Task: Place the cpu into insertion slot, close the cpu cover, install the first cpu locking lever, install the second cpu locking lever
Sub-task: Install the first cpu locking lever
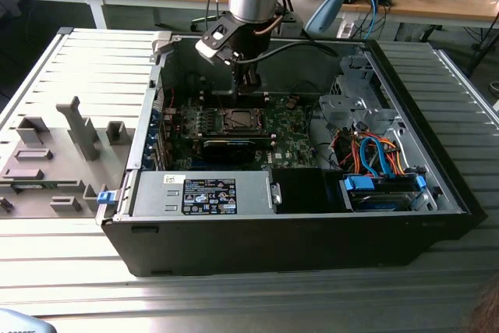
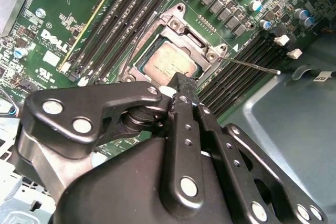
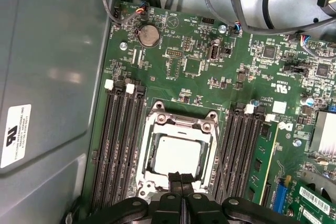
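Note:
The cpu (image 3: 176, 156) lies flat in the insertion slot (image 3: 148, 153) on the green board; its pale metal top also shows in the second wrist view (image 2: 169, 64) and the exterior view (image 1: 240, 121). The silver cpu cover (image 3: 181, 124) lies down around it, its window framing the chip. My gripper (image 3: 181, 178) is shut, fingertips pressed together with nothing between them, just above the socket's edge (image 2: 181, 83). In the exterior view the gripper (image 1: 248, 96) hangs inside the case over the socket. A thin silver locking lever (image 2: 252, 65) sticks out sideways from the socket, raised off the board.
Black memory slots (image 3: 118, 145) flank the socket on both sides. The open computer case (image 1: 437, 185) holds a black card (image 1: 230, 146), a power supply (image 1: 207, 193) and coloured cables (image 1: 374, 154). A grey fixture plate (image 1: 54, 154) lies at the exterior view's left.

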`<action>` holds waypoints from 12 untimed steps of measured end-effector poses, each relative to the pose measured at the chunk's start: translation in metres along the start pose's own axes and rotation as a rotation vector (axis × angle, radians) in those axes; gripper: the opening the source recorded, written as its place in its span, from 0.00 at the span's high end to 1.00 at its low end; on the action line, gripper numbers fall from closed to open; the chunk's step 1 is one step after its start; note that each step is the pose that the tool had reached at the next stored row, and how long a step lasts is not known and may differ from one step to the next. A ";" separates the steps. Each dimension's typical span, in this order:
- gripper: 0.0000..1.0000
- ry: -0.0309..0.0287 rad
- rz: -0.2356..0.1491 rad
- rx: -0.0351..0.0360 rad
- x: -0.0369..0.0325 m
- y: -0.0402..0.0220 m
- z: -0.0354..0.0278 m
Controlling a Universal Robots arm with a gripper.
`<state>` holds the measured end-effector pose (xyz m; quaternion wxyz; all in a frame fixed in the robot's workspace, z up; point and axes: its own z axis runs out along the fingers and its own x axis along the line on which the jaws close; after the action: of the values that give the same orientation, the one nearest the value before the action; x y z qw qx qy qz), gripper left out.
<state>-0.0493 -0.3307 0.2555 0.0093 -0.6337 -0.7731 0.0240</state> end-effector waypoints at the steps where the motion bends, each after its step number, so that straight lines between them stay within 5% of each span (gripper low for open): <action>1: 0.89 -0.0001 -0.002 0.0000 0.0000 0.0000 0.0000; 12: 0.89 -0.0014 -0.028 -0.0005 0.0000 0.0000 0.0000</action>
<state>-0.0493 -0.3307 0.2555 0.0090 -0.6230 -0.7818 0.0241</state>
